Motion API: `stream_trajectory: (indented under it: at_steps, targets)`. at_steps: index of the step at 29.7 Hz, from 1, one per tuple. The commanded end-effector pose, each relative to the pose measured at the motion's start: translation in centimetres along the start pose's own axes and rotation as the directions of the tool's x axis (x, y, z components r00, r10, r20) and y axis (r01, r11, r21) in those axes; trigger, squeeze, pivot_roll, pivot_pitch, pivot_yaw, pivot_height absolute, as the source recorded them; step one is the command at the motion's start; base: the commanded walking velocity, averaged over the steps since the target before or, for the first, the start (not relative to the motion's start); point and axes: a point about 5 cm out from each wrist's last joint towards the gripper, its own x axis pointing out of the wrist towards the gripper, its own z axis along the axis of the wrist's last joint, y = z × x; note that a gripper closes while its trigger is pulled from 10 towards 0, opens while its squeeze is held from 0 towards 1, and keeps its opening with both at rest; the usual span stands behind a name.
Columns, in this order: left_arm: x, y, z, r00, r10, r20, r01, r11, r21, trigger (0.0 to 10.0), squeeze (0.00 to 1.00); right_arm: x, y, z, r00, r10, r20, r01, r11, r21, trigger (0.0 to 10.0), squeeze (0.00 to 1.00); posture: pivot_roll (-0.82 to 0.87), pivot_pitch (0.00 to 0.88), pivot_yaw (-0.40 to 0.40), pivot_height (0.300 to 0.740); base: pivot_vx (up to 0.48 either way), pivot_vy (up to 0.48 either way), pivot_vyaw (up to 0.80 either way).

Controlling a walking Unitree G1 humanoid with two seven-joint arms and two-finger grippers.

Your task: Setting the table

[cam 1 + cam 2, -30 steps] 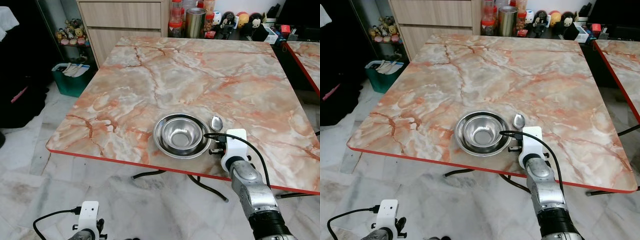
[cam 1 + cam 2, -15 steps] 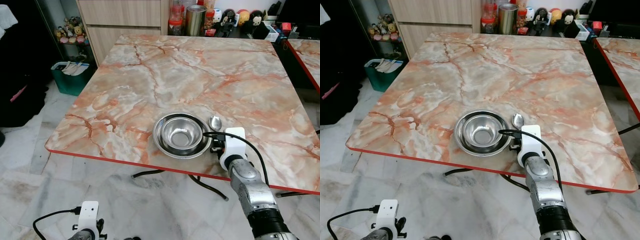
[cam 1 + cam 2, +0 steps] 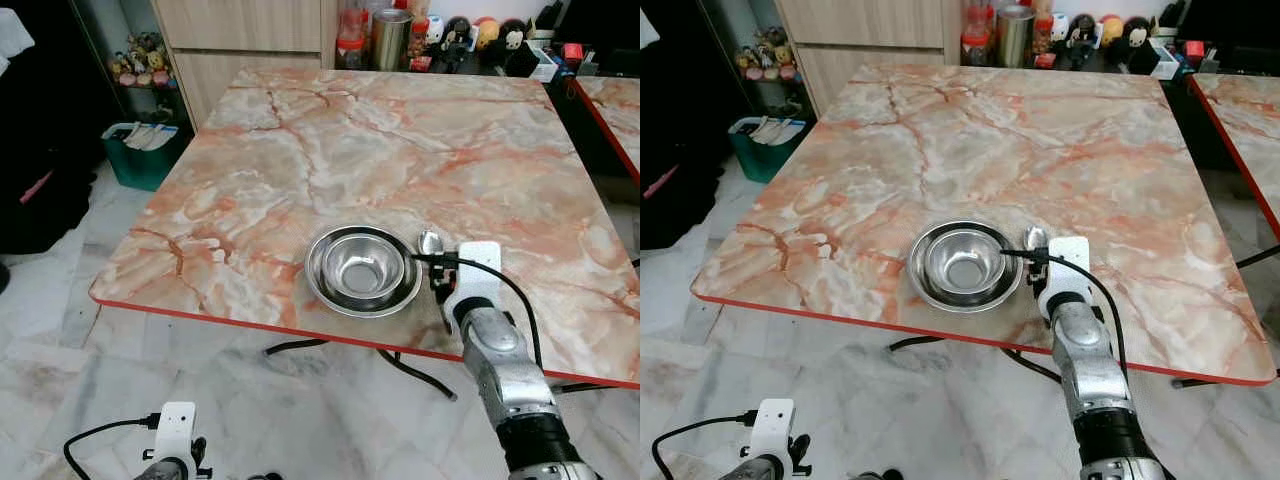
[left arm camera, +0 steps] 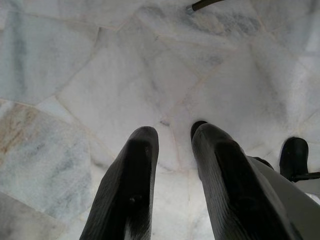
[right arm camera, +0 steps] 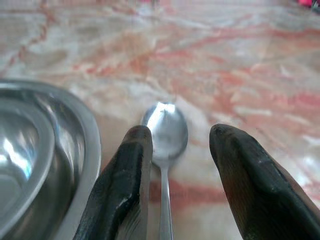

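Note:
A steel bowl sits inside a shallow steel plate near the front edge of the marble table. A steel spoon lies flat on the table just right of the plate. My right gripper is low over the spoon's handle. It is open, one finger on each side of the handle, and the spoon's head lies just beyond the fingertips. The plate's rim is close beside one finger. My left gripper hangs idle over the white floor, fingers a little apart.
Tins, jars and small figures crowd the table's far edge. A green bin stands on the floor to the left, by a wooden cabinet. A second red-edged table is at the right.
My right arm has moved forward along the spoon, so the wrist now sits closer to the spoon's head. Bowl, plate and spoon have stayed in place.

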Motion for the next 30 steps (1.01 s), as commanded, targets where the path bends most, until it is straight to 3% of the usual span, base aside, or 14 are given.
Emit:
stream_trajectory:
  at_steps: [1, 5, 9, 16, 30]
  targets:
    - [-0.2, 0.2, -1.0, 0.999, 0.006, -0.038, -0.006, 1.000, -0.004, 10.0, 0.00, 0.1, 0.1, 1.5, 0.997, -0.001, 0.083, -0.002, 1.000, 0.026, 10.0, 0.00, 0.01, 0.120, 0.031, 0.740, 0.000, 0.000, 0.00]
    - [-0.2, 0.2, -1.1, 0.999, 0.004, -0.042, -0.005, 1.000, -0.001, 10.0, 0.00, -0.1, 0.0, 2.6, 0.987, -0.014, 0.159, 0.006, 0.999, 0.054, 10.0, 0.00, 0.01, 0.120, 0.031, 0.740, 0.000, 0.000, 0.00]
    - [-0.3, 0.2, -1.1, 0.999, 0.006, -0.043, -0.005, 1.000, 0.019, 10.0, 0.00, -0.2, 0.3, 5.0, 0.964, 0.009, 0.268, -0.027, 0.998, 0.061, 10.0, 0.00, 0.00, 0.122, 0.032, 0.740, 0.000, 0.000, 0.00]
    - [-0.3, 0.1, -1.3, 0.999, 0.007, -0.046, -0.005, 0.999, 0.035, 10.0, 0.00, -0.1, 0.6, 6.5, 0.947, 0.019, 0.322, -0.042, 0.997, 0.064, 10.0, 0.00, 0.00, 0.111, 0.029, 0.740, 0.000, -0.150, 0.00]
    - [-0.5, 0.4, -1.6, 0.999, 0.010, -0.049, -0.007, 0.998, 0.058, 10.0, 0.00, -0.1, 0.7, 5.9, 0.949, 0.003, 0.314, -0.025, 0.997, 0.066, 10.0, 0.00, 0.00, 0.074, 0.033, 0.740, 0.000, -0.402, -0.17]
